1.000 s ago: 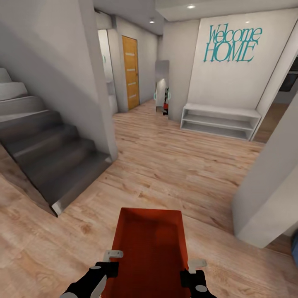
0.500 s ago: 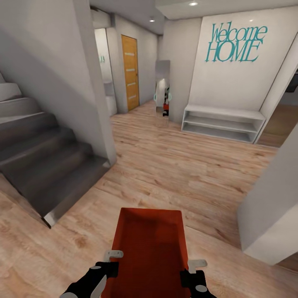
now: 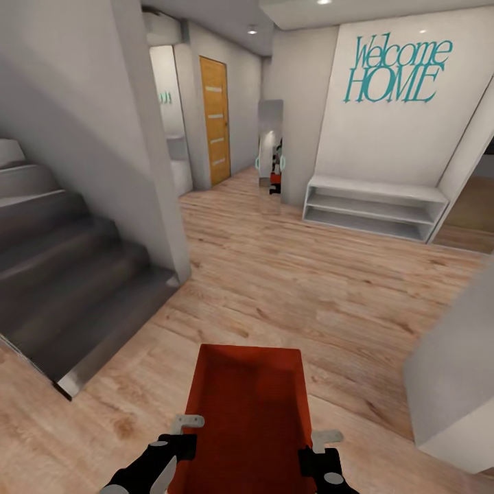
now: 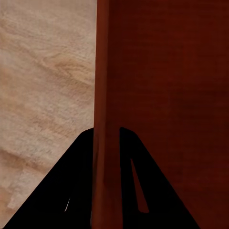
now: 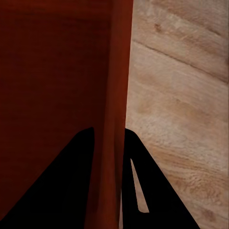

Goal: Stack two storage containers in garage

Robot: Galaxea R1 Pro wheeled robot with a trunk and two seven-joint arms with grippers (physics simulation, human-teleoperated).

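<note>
Our left fingers (image 4: pixel 107 157) pinch one side wall of the storage container (image 3: pixel 250 405), our right fingers (image 5: pixel 109 157) the opposite wall, carrying it between them above the wood floor (image 3: pixel 288 274). Thin-wall grips could slip if we clip the stairs (image 3: pixel 75 274) or the grey wall (image 3: pixel 453 384) flanking us.

Legible text: 1 sign. The teal lettering (image 3: pixel 396 70) reads "Welcome HOME" (script word above, capitals below) and is mounted on the white wall (image 3: pixel 384 144) above a low white shelf (image 3: pixel 374 207).
</note>
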